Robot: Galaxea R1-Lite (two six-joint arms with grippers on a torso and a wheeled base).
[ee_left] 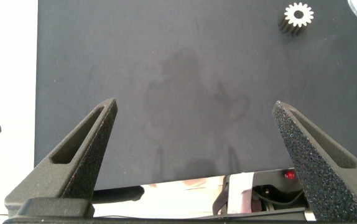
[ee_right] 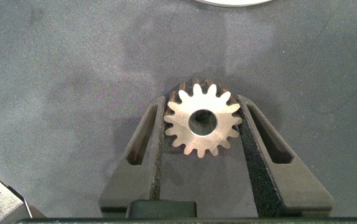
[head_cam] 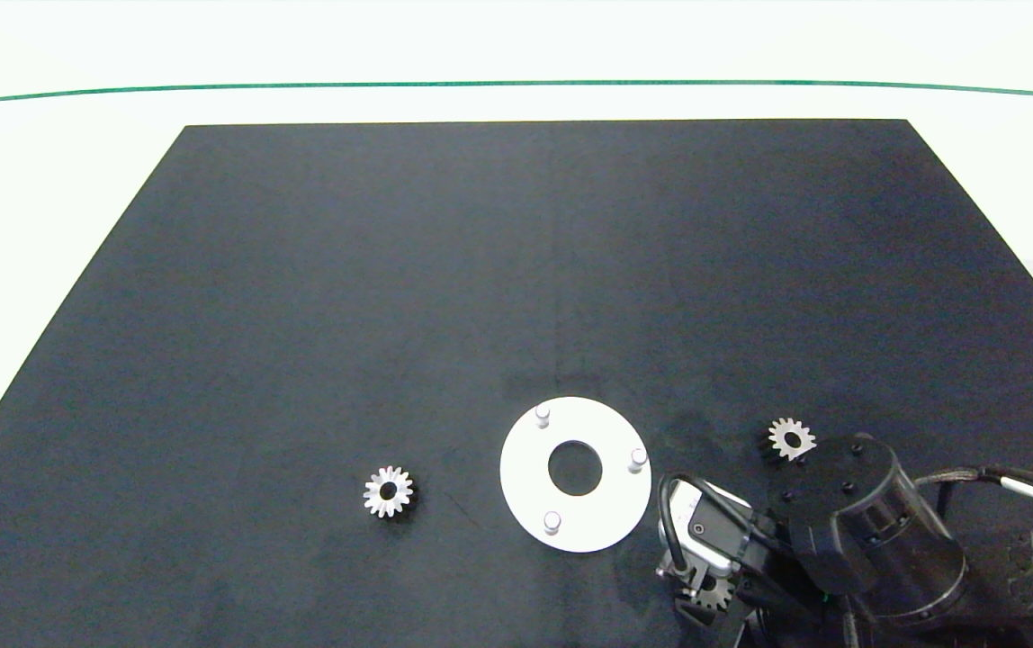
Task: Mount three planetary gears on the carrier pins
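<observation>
Right gripper [ee_right: 201, 121] clamped on a planetary gear [ee_right: 201, 120], jaws pressed against its teeth, low over the black bench [head_cam: 300, 315] beside the white disc [head_cam: 606, 517].

Arm angled in from the near right corner. Three carrier pins [head_cam: 543, 415] bare. Second gear [head_cam: 791, 438] near the right arm, third gear [head_cam: 388, 491] left of the disc. Left gripper [ee_left: 197, 149] spread wide, holding nothing, above the near bench edge.

Pins [head_cam: 543, 415] bare – approach from above open, mat [head_cam: 516, 270] clear.

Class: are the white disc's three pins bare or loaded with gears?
Bare: all three short pale carrier pins stand uncovered on the flat white ring-shaped disc.
</observation>
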